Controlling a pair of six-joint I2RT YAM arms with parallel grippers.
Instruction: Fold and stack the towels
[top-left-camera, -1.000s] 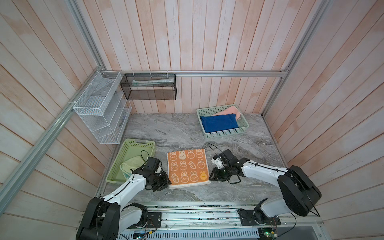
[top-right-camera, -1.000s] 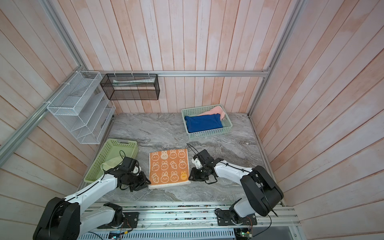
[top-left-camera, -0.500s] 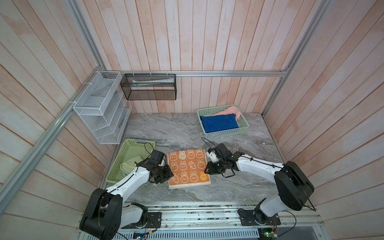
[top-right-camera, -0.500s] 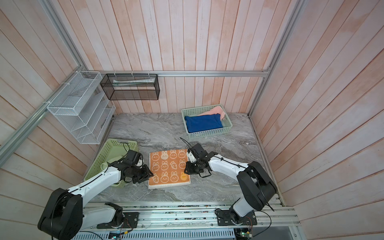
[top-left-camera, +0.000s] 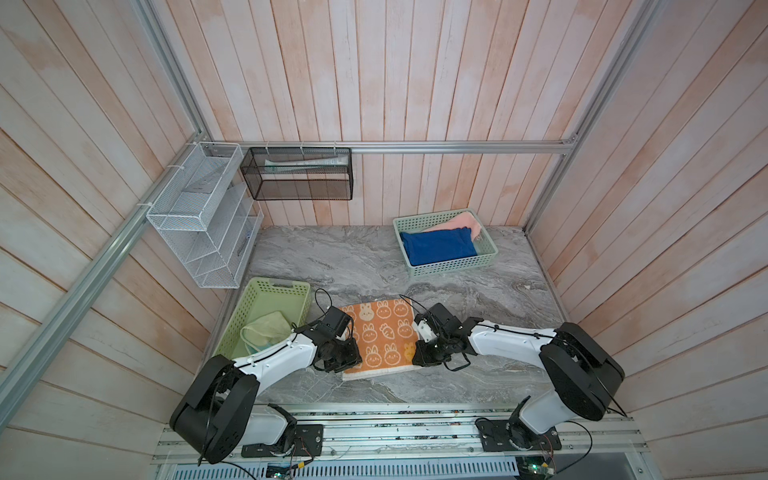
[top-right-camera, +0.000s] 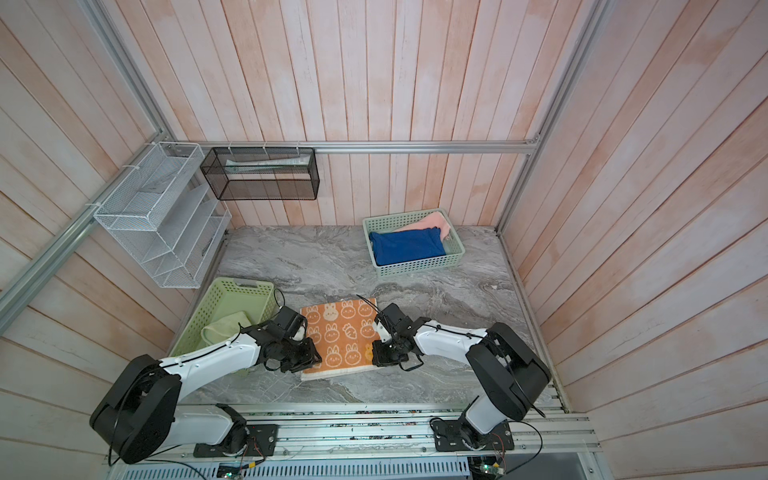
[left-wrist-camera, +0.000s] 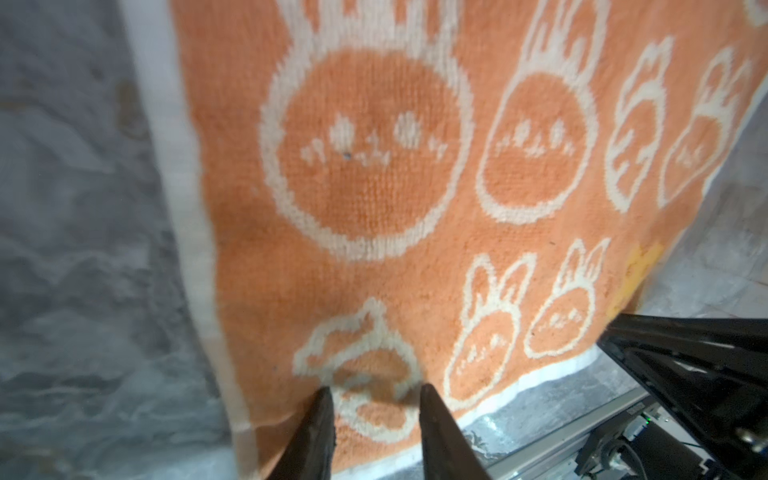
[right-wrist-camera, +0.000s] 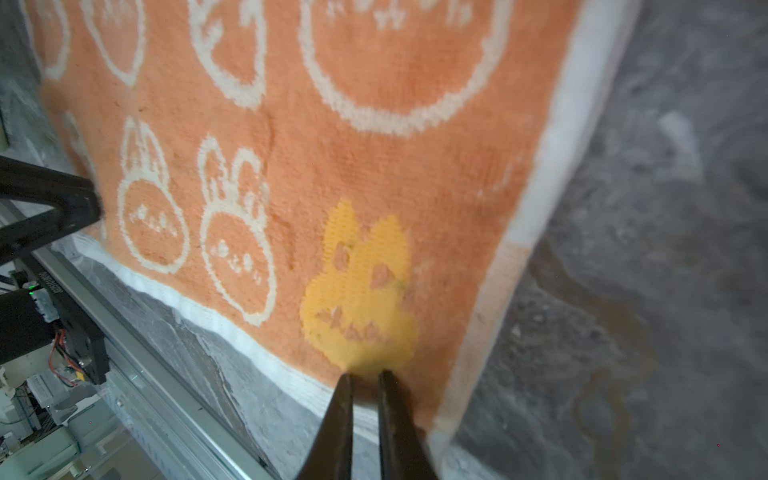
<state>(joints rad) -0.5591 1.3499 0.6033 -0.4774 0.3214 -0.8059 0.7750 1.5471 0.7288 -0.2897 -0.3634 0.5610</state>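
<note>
The left fingers (left-wrist-camera: 318, 436) are held partly apart, with their tips set on the bunny towel (left-wrist-camera: 374, 187) near its front left corner. Flat cloth is seen in the gap and nothing is gripped. The right fingers (right-wrist-camera: 338, 436) are drawn almost together at the front right corner, beside a yellow bunny (right-wrist-camera: 359, 291), and a small ridge of cloth is pinched at the tips.

Between the two sets of fingers the towel is spread flat on the worktop (top-left-camera: 332, 257). It is nearly square. Its slightly longer side seems to run away from the fingers toward the back wall, and the bunny ears are pointed the same way.

The left arm (top-left-camera: 274, 357) and right arm (top-left-camera: 507, 343) are stretched low and angled inward, with the wrists bent down.

Orange terry is shown, with cream bunnies, carrots and a cream border. Well beyond the right fingers, a blue towel (top-left-camera: 438, 247) and a pink towel (top-left-camera: 457, 222) are kept in a green basket (top-left-camera: 453, 268).
</note>
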